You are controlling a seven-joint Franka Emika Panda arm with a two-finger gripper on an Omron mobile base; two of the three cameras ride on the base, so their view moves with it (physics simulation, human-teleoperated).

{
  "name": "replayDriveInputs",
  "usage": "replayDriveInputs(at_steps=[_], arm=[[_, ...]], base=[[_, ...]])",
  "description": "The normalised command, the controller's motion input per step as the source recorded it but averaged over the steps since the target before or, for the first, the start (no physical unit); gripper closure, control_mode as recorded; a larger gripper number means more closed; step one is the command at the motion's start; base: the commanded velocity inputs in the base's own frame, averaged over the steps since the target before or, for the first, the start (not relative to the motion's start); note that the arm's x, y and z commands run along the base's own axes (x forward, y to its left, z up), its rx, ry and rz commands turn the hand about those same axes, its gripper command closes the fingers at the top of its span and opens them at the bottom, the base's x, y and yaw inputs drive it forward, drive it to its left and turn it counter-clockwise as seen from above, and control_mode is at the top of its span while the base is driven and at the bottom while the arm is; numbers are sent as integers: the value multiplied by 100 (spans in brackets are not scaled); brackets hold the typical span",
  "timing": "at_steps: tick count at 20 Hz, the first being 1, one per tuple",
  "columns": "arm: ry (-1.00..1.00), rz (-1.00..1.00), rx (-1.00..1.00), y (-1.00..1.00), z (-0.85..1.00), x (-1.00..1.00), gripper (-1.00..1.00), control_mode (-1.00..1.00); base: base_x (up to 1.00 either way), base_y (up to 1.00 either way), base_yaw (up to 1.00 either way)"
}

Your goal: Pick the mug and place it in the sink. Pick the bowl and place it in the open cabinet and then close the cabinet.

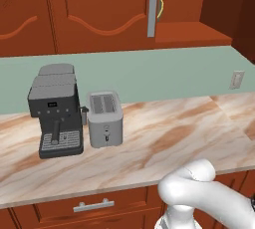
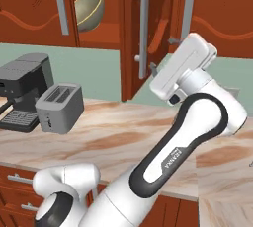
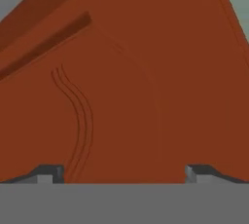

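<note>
Far left on the marble counter [image 1: 164, 138]: dark grey coffee machine [image 1: 55, 111], standing square to the wall. Just beside it to the right, silver toaster [image 1: 104, 118], slots up, close to the machine. Up above, reddish-brown cabinet [image 2: 29, 9], and there inside the open compartment sits the bowl [image 2: 89, 10], tipped on its side on the shelf, olive-gold rim facing out, framed between two long silver bar handles; only a yellow sliver of it peeking past a handle in the left base view. Moving right: open cabinet door [image 2: 160, 28] swung out edge-on, arched panel showing. Right up against that door, gripper [image 3: 124, 173], raised high on the white arm, pressed close to the red wood. Fingertips [image 3: 48, 173] spread wide apart, nothing between them, gripping nothing. Further right, white wall socket [image 1: 237, 79] on the pale green backsplash.
</note>
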Motion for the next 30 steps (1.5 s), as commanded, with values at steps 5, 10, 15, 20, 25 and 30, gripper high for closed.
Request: replayDriveInputs(at_steps=[5, 10, 15, 20, 25, 30], arm=[[-18, 0, -12, 90, 0, 49, -100, -100], [-23, -8, -19, 100, 0, 31, -100, -100], [-9, -36, -22, 100, 14, 65, -100, -100], [-2, -62, -21, 86, 17, 85, -100, -100], [5, -67, -11, 62, 1, 72, -100, -100], [14, -56, 0, 4, -10, 90, -100, -100]], base=[[0, 0, 0], [0, 0, 0], [0, 0, 0], [0, 0, 0], [0, 0, 0], [0, 0, 0]])
